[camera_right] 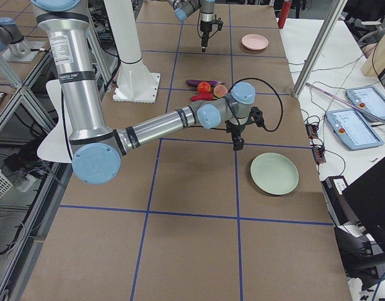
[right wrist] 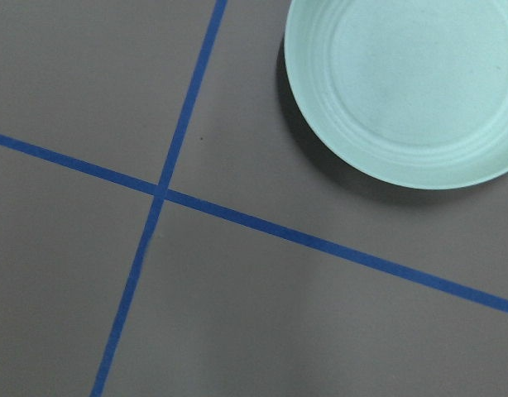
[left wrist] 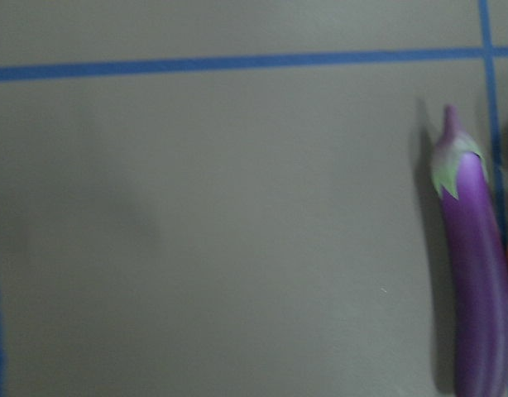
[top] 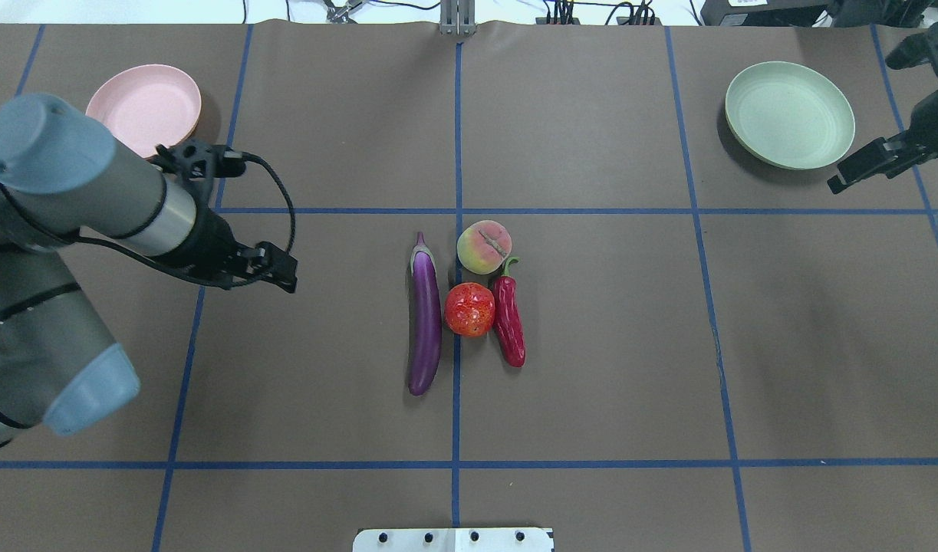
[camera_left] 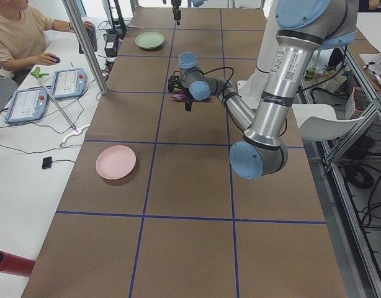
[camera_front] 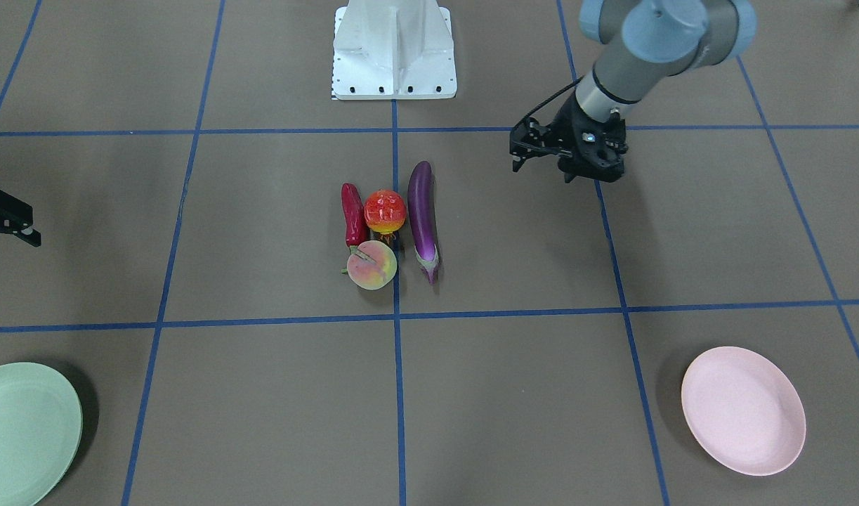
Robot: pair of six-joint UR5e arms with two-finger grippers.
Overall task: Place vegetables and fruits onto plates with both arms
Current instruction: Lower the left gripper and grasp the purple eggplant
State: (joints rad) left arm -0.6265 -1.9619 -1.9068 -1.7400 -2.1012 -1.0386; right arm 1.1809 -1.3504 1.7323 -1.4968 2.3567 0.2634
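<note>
The purple eggplant (top: 425,314), red-orange fruit (top: 469,309), peach (top: 483,246) and red chili (top: 508,318) lie bunched together at the table's middle. In the front view I see the eggplant (camera_front: 423,214), fruit (camera_front: 385,211), peach (camera_front: 371,265) and chili (camera_front: 352,214). The pink plate (top: 144,109) sits far left and the green plate (top: 789,114) far right; both are bare. My left gripper (top: 291,285) hovers left of the eggplant (left wrist: 473,281), is open and is empty. My right gripper (top: 834,186) hangs beside the green plate (right wrist: 403,83), is open and is empty.
Blue tape lines (top: 457,345) split the brown table into squares. The white base block (camera_front: 394,53) stands at the robot's edge. An operator (camera_left: 17,37) sits at a side desk with tablets, off the table.
</note>
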